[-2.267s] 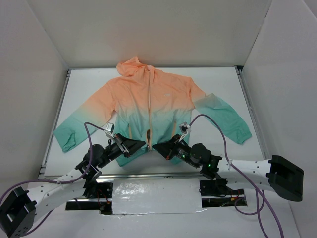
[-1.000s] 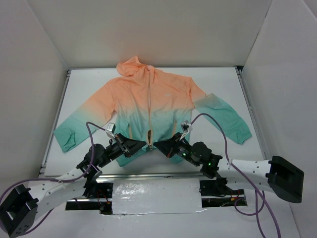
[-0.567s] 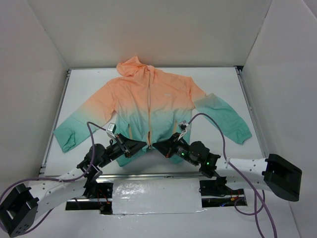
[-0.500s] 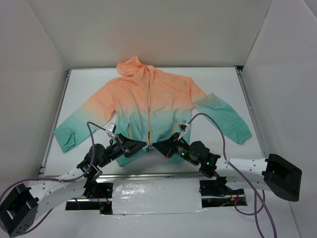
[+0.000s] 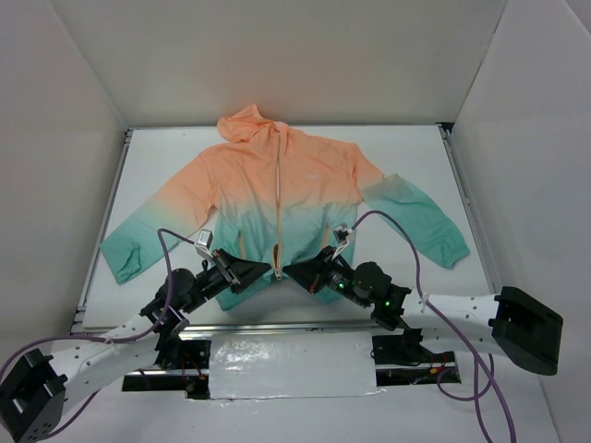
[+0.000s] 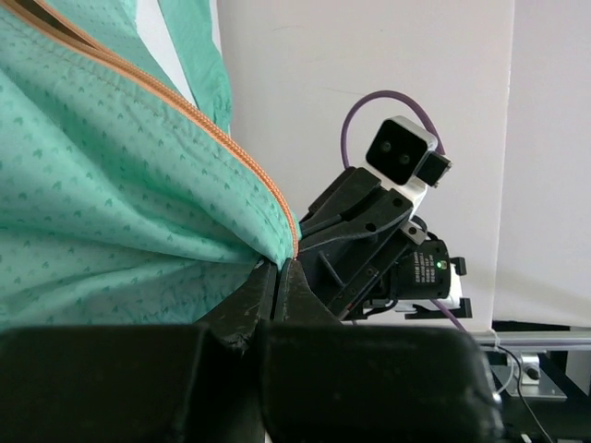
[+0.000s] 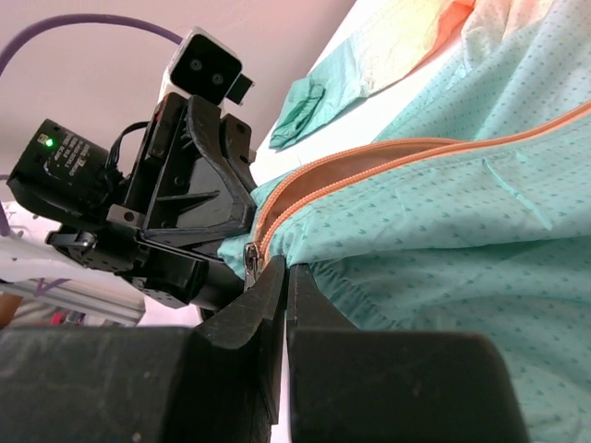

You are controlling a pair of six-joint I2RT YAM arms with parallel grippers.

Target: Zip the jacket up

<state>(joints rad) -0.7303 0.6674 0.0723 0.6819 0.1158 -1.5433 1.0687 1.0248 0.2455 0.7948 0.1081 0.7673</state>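
Observation:
The jacket (image 5: 277, 189) lies flat on the table, hood at the far end, orange fading to teal at the hem. Both grippers meet at the bottom of its front zipper. My left gripper (image 5: 271, 272) is shut on the teal hem corner of the wearer's right panel (image 6: 111, 185), pinching it at the orange zipper tape (image 6: 282, 265). My right gripper (image 5: 287, 271) is shut on the other panel's hem corner (image 7: 284, 266), beside the metal zipper slider (image 7: 249, 258). The zipper gapes open just above the hem (image 7: 369, 161). Each wrist view shows the other gripper close opposite.
The jacket's sleeves spread out to the left (image 5: 125, 249) and right (image 5: 434, 226). White walls enclose the table on three sides. A metal rail (image 5: 277, 326) runs along the near table edge just below the grippers.
The right gripper has edged slightly left, toward the left one. Both stay shut on the hem corners, and the jacket has not shifted.

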